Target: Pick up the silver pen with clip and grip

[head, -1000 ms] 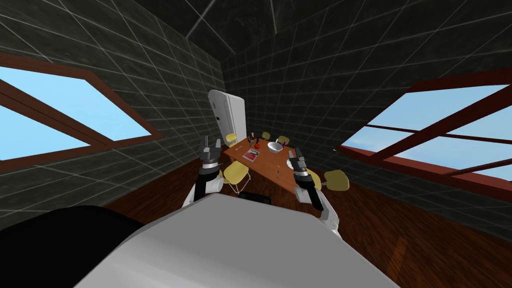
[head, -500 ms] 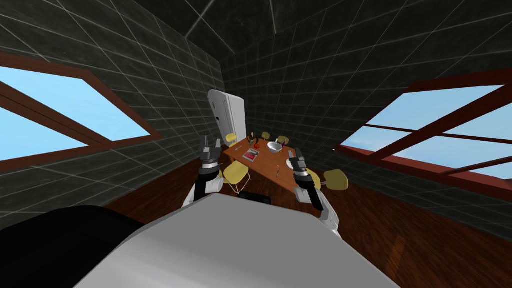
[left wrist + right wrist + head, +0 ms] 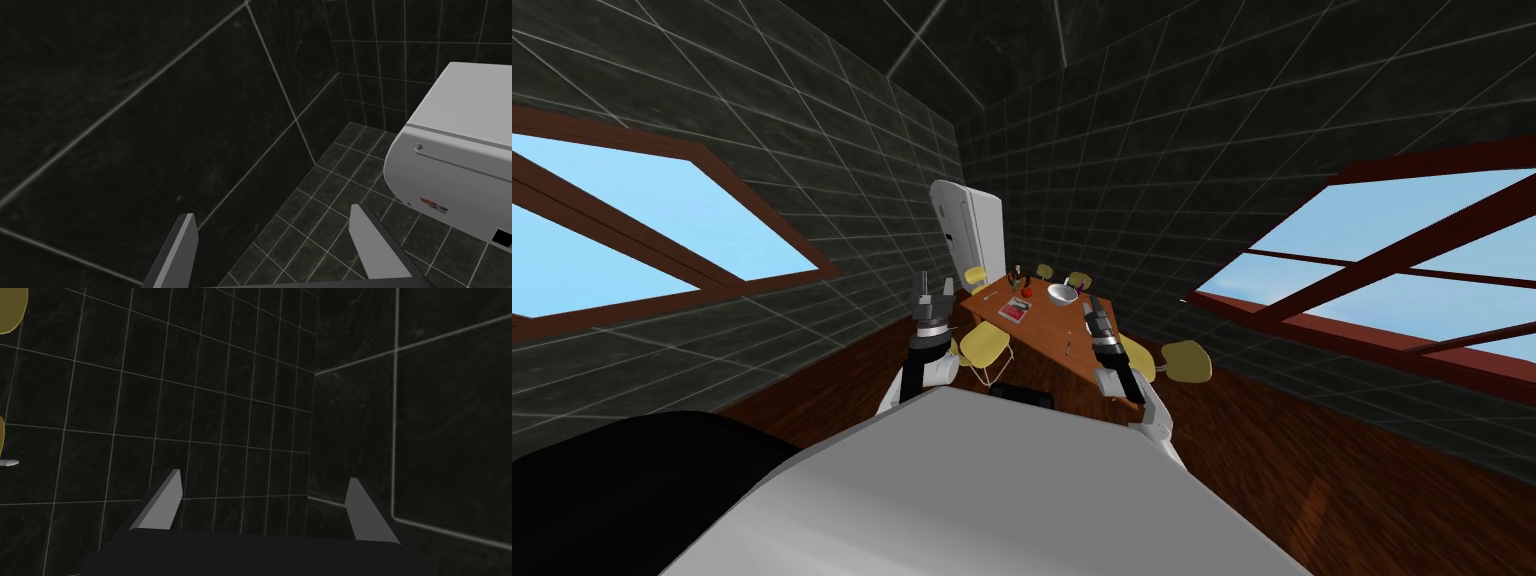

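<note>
The silver pen (image 3: 1068, 346) is a thin, short sliver lying on the brown table (image 3: 1047, 330) near its front edge. My right gripper (image 3: 1093, 307) hangs over the table's right side, a little beyond and to the right of the pen. Its fingers stand open with nothing between them in the right wrist view (image 3: 263, 476), which faces dark tiled walls. My left gripper (image 3: 933, 284) is raised off the table's left side, open and empty (image 3: 271, 212).
On the table are a white bowl (image 3: 1060, 293), a red and white book (image 3: 1015, 311) and small items at the far end. Yellow chairs (image 3: 985, 343) (image 3: 1187, 358) flank it. A white fridge (image 3: 967, 235) stands behind, also in the left wrist view (image 3: 460, 150).
My right arm has swung left and forward, so its gripper is now over the table's right side, nearer the pen. The left arm and the table's objects have not moved.
</note>
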Robot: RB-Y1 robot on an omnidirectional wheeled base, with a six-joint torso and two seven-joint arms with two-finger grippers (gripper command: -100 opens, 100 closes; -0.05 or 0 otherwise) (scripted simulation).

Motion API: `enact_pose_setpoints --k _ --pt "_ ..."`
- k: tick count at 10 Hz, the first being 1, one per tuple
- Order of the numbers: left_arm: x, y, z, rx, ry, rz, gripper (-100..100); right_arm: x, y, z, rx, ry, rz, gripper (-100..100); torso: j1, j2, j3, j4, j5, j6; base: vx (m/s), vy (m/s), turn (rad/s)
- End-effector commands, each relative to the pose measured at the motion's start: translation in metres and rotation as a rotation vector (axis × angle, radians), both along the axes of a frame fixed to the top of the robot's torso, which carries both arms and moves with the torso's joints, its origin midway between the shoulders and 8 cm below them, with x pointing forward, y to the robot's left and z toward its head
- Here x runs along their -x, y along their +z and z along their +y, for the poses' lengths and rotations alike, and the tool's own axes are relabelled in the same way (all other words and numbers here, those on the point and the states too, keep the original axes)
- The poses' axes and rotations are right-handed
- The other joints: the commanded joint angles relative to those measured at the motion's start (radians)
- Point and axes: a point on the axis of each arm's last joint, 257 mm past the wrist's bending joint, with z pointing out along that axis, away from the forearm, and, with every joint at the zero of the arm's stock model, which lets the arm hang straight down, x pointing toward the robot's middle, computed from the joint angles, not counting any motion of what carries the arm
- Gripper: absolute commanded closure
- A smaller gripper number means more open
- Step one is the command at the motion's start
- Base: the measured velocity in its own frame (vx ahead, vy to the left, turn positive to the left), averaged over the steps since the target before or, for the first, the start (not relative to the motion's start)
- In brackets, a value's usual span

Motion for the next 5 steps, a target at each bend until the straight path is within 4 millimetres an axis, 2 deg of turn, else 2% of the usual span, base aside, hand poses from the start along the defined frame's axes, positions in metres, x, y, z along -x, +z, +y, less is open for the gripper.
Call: enact_pose_setpoints --k 1,5 --pt "0.000 0.000 0.000 0.000 0.000 0.000 0 -0.013 -0.015 0.002 0.026 -0.020 0.048 -100 0.000 0.000 0.000 0.000 0.000 0.000 -0.004 -0.004 0.022" --pt "0.000 0.000 0.000 0.000 0.000 0.000 0 -0.049 -0.063 0.006 0.110 -0.064 0.181 -100 0.000 0.000 0.000 0.000 0.000 0.000 -0.005 -0.005 0.028"
